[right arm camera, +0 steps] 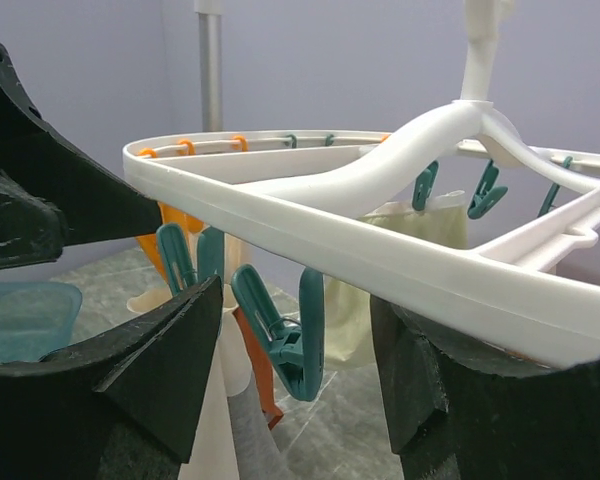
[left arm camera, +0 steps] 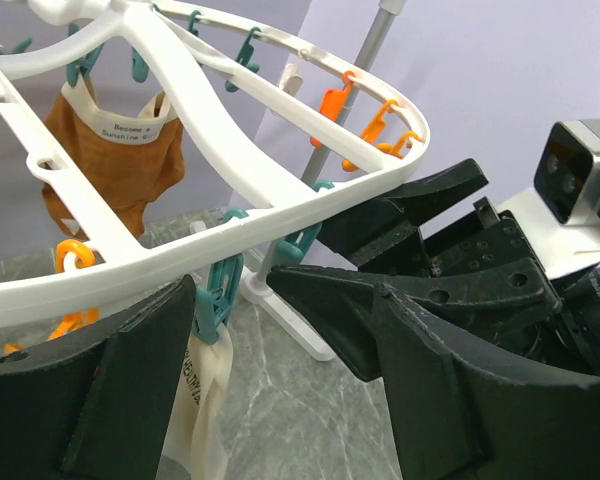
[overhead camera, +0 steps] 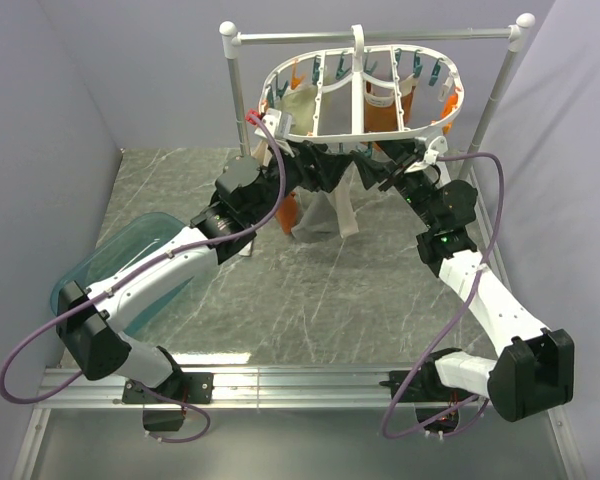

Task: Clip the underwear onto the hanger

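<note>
Black fingers (left arm camera: 110, 400) of the left end effector (left arm camera: 285, 310) fill the bottom of the left wrist view. They stand wide apart and released, with nothing gripped. Between them, just below the near rim of the hanger (left arm camera: 230, 130), a teal peg (left arm camera: 218, 292) hangs from the white frame. The underwear (left arm camera: 202, 400) drops from that peg as a narrow cream fold with a printed label. It sits closer to the left finger than to the right one; whether it touches that finger I cannot tell.

The right end effector (right arm camera: 298, 300) comes in from the right, also released, with its fingers spread on either side of another teal peg (right arm camera: 290, 345) under the same rim. From this wrist the cream and grey cloth shows just left of that peg, low between the fingers and beside the left one. The tips of the two end effectors face each other closely beneath the rim.

From above, the garment hangs at the near left part of the oval frame, between the two arms. Its long axis runs straight up and down, with the top at the peg and the lower end toward the tabletop (overhead camera: 310, 300). Whether it reaches the surface is unclear.

A rust-orange garment (left arm camera: 110, 170) hangs further back on the frame. The frame's hook sits on the silver rail stand (overhead camera: 380, 37) at the far side. A teal tub (overhead camera: 130, 255) lies at the near left.
</note>
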Controlling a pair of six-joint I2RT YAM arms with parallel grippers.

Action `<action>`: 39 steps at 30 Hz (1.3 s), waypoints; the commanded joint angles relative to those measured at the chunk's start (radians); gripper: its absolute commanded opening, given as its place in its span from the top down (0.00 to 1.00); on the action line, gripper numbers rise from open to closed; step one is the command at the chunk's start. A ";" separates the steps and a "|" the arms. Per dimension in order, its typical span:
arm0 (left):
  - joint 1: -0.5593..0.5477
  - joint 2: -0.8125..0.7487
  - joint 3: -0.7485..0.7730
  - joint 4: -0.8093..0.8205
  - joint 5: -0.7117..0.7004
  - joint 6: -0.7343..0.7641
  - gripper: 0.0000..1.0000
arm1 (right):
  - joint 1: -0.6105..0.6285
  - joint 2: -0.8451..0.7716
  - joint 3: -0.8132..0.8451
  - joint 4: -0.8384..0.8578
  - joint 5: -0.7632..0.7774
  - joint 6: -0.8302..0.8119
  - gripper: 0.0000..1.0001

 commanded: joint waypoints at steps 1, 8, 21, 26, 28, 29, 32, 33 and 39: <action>0.009 -0.031 0.014 0.013 -0.021 -0.010 0.23 | 0.027 -0.023 0.034 0.029 0.067 -0.033 0.32; 0.013 -0.036 0.008 0.007 -0.018 -0.016 0.23 | 0.038 -0.018 0.035 0.032 0.138 -0.044 0.40; 0.027 -0.067 -0.051 -0.019 -0.023 0.002 0.23 | 0.037 -0.037 0.066 -0.028 0.107 0.078 0.77; 0.028 -0.079 -0.084 0.007 0.019 0.045 0.25 | 0.027 -0.031 0.101 -0.076 0.052 0.198 0.85; 0.030 -0.088 -0.110 0.042 0.092 0.065 0.26 | 0.027 -0.031 0.117 -0.093 0.035 0.227 0.89; 0.030 -0.091 -0.121 0.076 0.117 0.078 0.26 | 0.026 -0.032 0.121 -0.096 0.027 0.253 0.92; 0.025 -0.087 -0.118 0.085 0.143 0.077 0.27 | 0.021 -0.029 0.140 -0.116 0.001 0.301 1.00; 0.025 -0.076 -0.110 0.076 0.140 0.079 0.27 | 0.020 -0.031 0.149 -0.125 -0.005 0.309 1.00; 0.025 -0.057 -0.043 0.071 0.073 0.091 0.31 | 0.020 -0.046 0.128 -0.151 -0.060 0.281 1.00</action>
